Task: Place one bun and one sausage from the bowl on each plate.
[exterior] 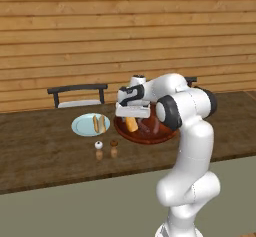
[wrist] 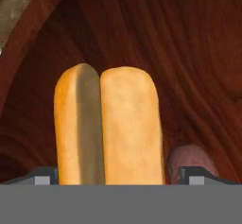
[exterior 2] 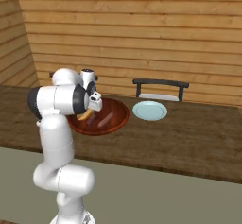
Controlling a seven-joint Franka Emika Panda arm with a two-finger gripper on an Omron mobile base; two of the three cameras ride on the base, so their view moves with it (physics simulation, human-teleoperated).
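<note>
The reddish-brown bowl [exterior: 167,135] sits on the table under my hand. In it lie a golden split bun [wrist: 111,128] and a pinkish sausage [wrist: 191,159]. My gripper [wrist: 118,176] is open and low over the bun, one fingertip on each side of it and neither pressing in. The left base view shows the gripper [exterior: 133,117] pointing down at the bun [exterior: 131,125], with the sausage [exterior: 156,126] just to its right. The left pale blue plate [exterior: 80,126] holds a bun [exterior: 95,124] and a sausage [exterior: 102,123]. The other plate [exterior 2: 149,110] is bare, to the right of the bowl [exterior 2: 118,116].
Two small shakers [exterior: 99,151] [exterior: 114,149] stand in front of the left plate, near the table's front edge. A dark chair [exterior: 77,95] stands behind the table by the left plate, and another chair [exterior 2: 159,90] behind the right plate. A wooden wall backs the scene.
</note>
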